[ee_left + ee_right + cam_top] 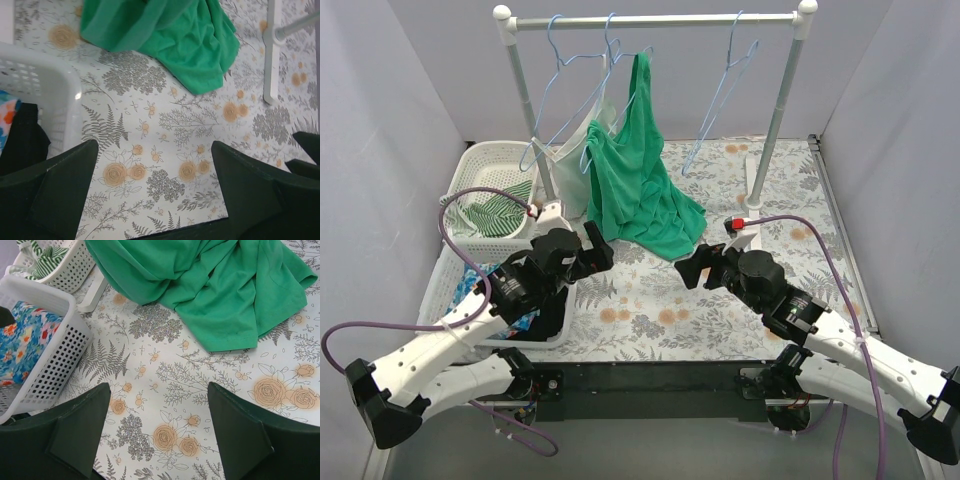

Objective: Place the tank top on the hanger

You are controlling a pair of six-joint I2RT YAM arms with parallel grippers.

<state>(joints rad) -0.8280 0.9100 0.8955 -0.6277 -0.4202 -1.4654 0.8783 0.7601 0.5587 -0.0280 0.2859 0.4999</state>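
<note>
The green-and-white striped tank top (492, 212) lies crumpled in the far white basket (480, 165) at the left. It also shows in the right wrist view (47, 255), at the top left. Light-blue wire hangers hang on the rail: an empty one at the left (560, 125) and an empty one at the right (720, 105). My left gripper (603, 250) is open and empty over the floral cloth, as the left wrist view (155, 170) shows. My right gripper (692, 268) is open and empty too, facing left in the top external view.
A solid green garment (640, 180) hangs from the white rack (660, 20) and pools on the table (165, 35). A near white basket (55, 355) holds a blue floral cloth (22, 340). The rack's foot (272, 55) stands to the right.
</note>
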